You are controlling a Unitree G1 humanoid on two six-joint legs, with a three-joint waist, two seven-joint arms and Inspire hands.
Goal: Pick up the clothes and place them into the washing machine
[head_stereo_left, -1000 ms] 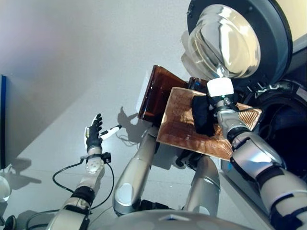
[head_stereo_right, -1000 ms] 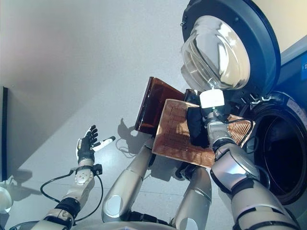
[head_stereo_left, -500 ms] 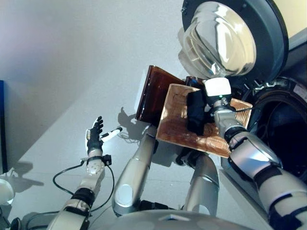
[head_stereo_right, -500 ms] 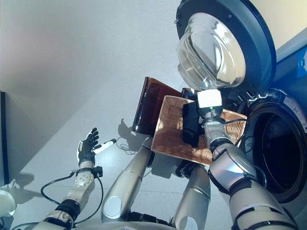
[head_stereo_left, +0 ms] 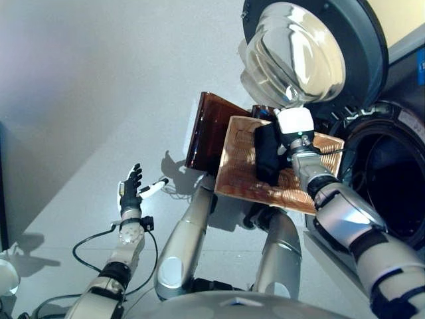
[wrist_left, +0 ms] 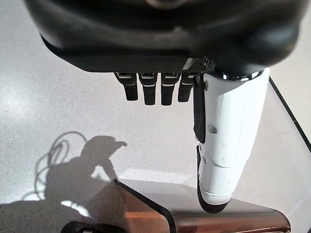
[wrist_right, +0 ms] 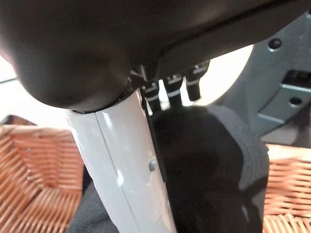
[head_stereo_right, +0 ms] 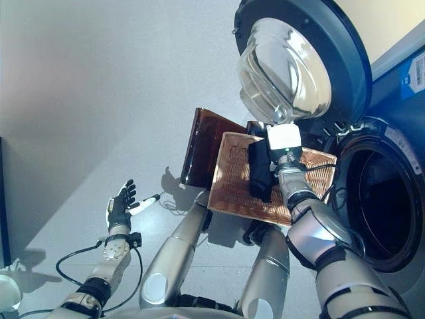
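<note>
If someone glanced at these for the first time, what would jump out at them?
The washing machine's open door, with its bulging glass, stands at upper right beside the dark drum opening. Just below it, the right hand releases dark clothing over a woven basket. The left hand hangs open, empty, at lower left.

the washing machine drum [head_stereo_right: 388, 199] gapes dark and unblocked beside the wicker basket [head_stereo_right: 229, 179]. the swung-open glass door [head_stereo_right: 285, 70] hangs just above the basket, crowding passage from overhead. bare floor [head_stereo_left: 80, 100] lies wide to the left.

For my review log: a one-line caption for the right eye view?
Right hand releases dark cloth over the wicker basket, beside the open washing machine.
</note>
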